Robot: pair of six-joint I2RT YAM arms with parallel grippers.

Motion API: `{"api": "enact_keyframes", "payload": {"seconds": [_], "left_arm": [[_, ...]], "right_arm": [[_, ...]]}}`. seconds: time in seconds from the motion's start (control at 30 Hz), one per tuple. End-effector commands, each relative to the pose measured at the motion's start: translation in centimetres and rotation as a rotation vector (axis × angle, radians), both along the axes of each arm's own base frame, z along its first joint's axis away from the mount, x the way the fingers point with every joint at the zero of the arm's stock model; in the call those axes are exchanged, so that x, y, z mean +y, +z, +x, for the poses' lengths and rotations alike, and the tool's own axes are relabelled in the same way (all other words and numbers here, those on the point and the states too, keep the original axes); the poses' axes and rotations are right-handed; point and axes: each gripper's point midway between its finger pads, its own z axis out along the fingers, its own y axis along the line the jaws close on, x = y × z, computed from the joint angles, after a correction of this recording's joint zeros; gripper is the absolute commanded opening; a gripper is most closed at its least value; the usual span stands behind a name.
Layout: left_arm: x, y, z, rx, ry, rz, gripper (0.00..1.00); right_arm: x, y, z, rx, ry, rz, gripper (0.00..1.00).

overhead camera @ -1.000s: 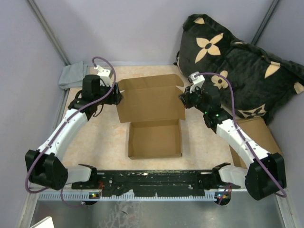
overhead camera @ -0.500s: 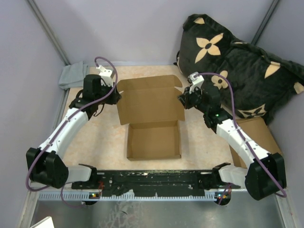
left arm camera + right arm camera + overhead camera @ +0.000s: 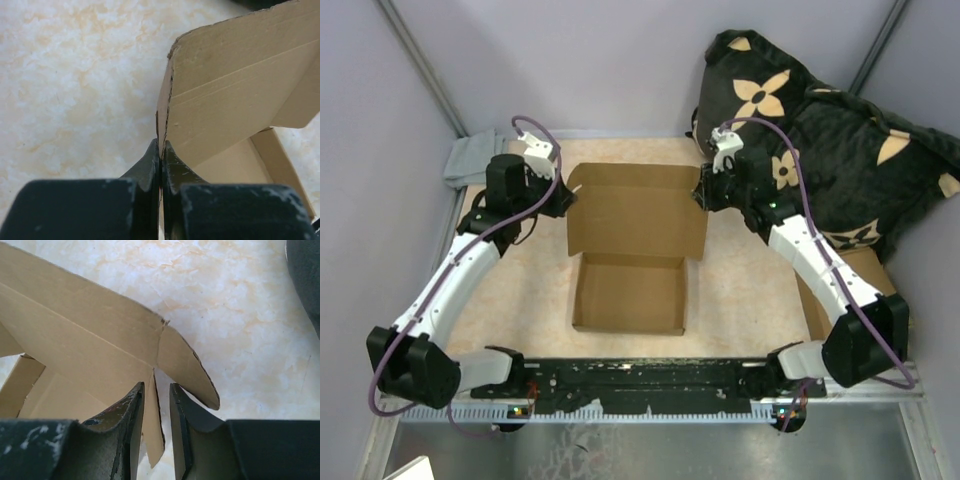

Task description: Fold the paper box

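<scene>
Pinching the nine-o'clock lid edge of the paper box (image 3: 635, 215), the left gripper (image 3: 160, 149) is clamped tight — the right gripper (image 3: 156, 390), at three o'clock, stands parted around a flap. Box sits mid-way on the table (image 3: 745, 290).

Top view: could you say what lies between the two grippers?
The raised lid of the paper box spans from left gripper to right gripper, shown in the top view.

You get bright, soft, even light throughout.
The plain brown cardboard box (image 3: 638, 215) throws a faint shadow on the mottled beige worktop (image 3: 740, 290); the black floral cushion (image 3: 840, 130) reads dark, and both wrist views go soft along their bottom edge.
</scene>
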Motion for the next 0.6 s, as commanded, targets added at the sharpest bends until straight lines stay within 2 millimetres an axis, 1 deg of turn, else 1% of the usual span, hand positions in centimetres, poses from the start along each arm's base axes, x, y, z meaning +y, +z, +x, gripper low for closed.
{"api": "enact_keyframes", "payload": {"seconds": [0.0,0.17,0.27,0.37,0.47,0.57], "left_arm": [[-0.5,5.4,-0.4,-0.179,-0.04,-0.051,0.0],[-0.3,6.3,-1.1,-0.238,-0.038,-0.07,0.0],[-0.4,6.2,-1.4,-0.255,-0.042,-0.085,0.0],[-0.5,5.9,-1.6,-0.266,-0.047,-0.1,0.0],[-0.5,5.5,-1.6,-0.262,-0.039,-0.114,0.0],[-0.6,5.2,-1.7,-0.256,-0.024,-0.145,0.0]], "right_arm": [[-0.5,0.8,-0.1,0.043,-0.02,-0.05,0.28],[-0.4,0.4,-0.8,0.088,0.006,-0.069,0.3],[-0.3,-0.2,-1.0,0.112,0.019,-0.078,0.32],[-0.1,-0.7,-0.9,0.128,0.022,-0.069,0.31],[0.5,-0.8,-0.6,0.144,0.014,-0.035,0.23],[1.2,0.2,-0.2,0.131,-0.002,0.036,0.13]]}}
